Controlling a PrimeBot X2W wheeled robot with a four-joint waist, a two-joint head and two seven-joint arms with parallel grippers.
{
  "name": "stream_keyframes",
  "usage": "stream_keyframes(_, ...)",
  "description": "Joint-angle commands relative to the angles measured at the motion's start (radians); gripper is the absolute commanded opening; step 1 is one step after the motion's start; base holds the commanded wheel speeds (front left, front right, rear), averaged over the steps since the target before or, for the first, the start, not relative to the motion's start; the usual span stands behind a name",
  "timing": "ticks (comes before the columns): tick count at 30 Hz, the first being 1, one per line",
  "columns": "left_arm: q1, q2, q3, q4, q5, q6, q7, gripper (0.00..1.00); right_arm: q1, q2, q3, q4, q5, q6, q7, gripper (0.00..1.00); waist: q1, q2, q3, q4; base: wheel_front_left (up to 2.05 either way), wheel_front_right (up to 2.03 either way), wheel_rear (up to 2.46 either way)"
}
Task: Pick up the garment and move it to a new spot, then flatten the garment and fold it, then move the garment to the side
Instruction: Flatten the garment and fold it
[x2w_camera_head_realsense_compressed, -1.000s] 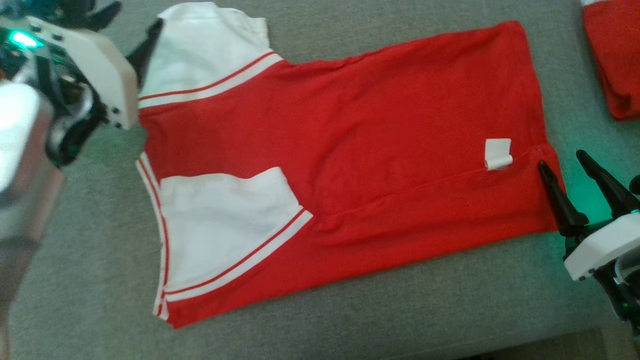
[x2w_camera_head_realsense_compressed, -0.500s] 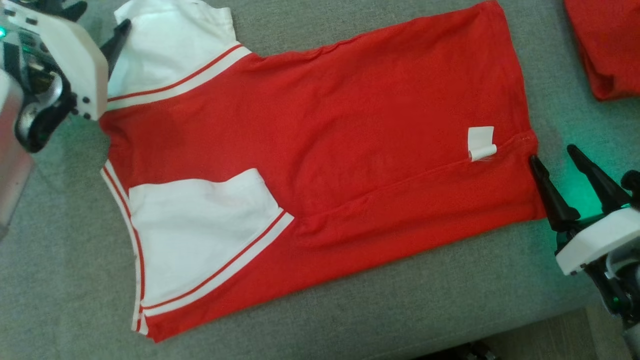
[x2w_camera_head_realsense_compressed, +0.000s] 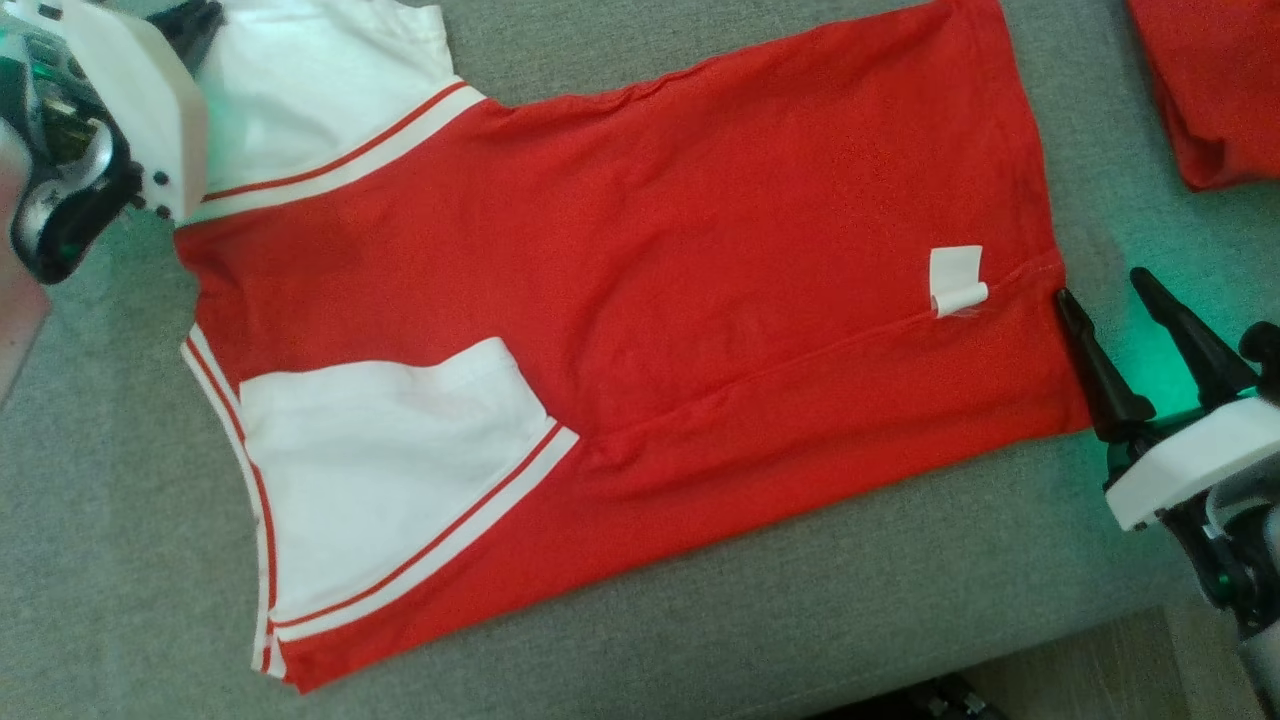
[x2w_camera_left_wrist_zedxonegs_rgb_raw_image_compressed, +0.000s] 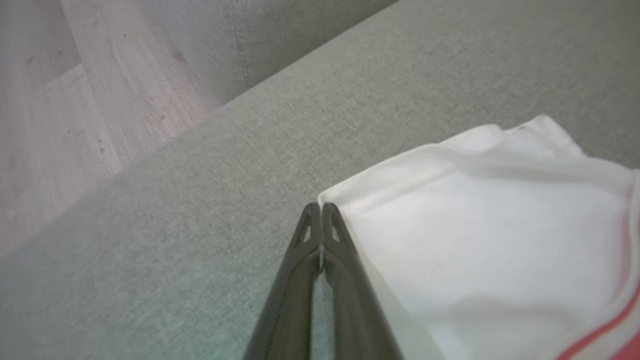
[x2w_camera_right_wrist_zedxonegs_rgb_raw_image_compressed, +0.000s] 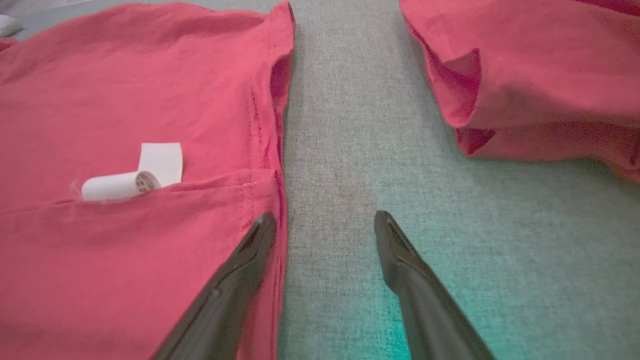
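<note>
The red garment (x2w_camera_head_realsense_compressed: 640, 250) with white sleeves lies spread flat on the grey sofa seat (x2w_camera_head_realsense_compressed: 700, 640), with a lengthwise fold along its near side. My left gripper (x2w_camera_left_wrist_zedxonegs_rgb_raw_image_compressed: 320, 206) is shut, its tips against the corner of the far white sleeve (x2w_camera_left_wrist_zedxonegs_rgb_raw_image_compressed: 475, 225); I cannot see cloth between the fingers. In the head view it sits at the top left (x2w_camera_head_realsense_compressed: 195, 25), mostly behind its white housing. My right gripper (x2w_camera_head_realsense_compressed: 1100, 285) stands open at the garment's hem. Its left finger (x2w_camera_right_wrist_zedxonegs_rgb_raw_image_compressed: 245, 255) overlaps the red hem (x2w_camera_right_wrist_zedxonegs_rgb_raw_image_compressed: 260, 200) and its right finger is over bare cushion.
A curled white label (x2w_camera_head_realsense_compressed: 955, 280) sticks up near the hem (x2w_camera_right_wrist_zedxonegs_rgb_raw_image_compressed: 145, 172). A second red garment (x2w_camera_head_realsense_compressed: 1210, 90) lies bunched at the far right (x2w_camera_right_wrist_zedxonegs_rgb_raw_image_compressed: 525, 75). The seat's front edge runs along the bottom right, with floor beyond. Wooden floor (x2w_camera_left_wrist_zedxonegs_rgb_raw_image_compressed: 75, 100) shows past the sofa's left end.
The head camera has shifted, sliding the picture left. My left gripper has come down to the sleeve's corner. The right gripper keeps its place at the hem.
</note>
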Motion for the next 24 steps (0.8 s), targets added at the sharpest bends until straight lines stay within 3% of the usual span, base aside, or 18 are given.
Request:
stream_keyframes(1,-0.060,0.058,0.032,-0.020,0.000,0.002,-0.016,0.00,-0.004,-0.021,0.003,-0.020,0.000,-0.001,-0.009,1.00,-0.0001,0.0000,-0.003,0.000,0.00,0.00,0.00)
stream_keyframes(7,-0.114,0.059,-0.027,-0.046,0.017,0.002,-0.108,0.00,-0.060,-0.049,0.007,-0.046,0.018,-0.001,0.013,1.00,-0.0001,0.0000,-0.020,0.018,0.00,0.00,0.00)
stream_keyframes(13,-0.184,0.055,-0.114,-0.077,0.017,0.002,-0.162,0.00,-0.225,-0.089,0.049,-0.037,0.080,-0.001,0.116,1.00,-0.0001,0.0000,-0.019,0.048,0.00,0.00,0.00)
stream_keyframes(24,-0.273,0.042,-0.231,-0.068,-0.027,0.002,-0.207,0.00,-0.586,-0.129,0.255,0.253,0.124,-0.001,0.313,1.00,-0.0001,0.0000,-0.010,0.108,0.00,0.00,0.00)
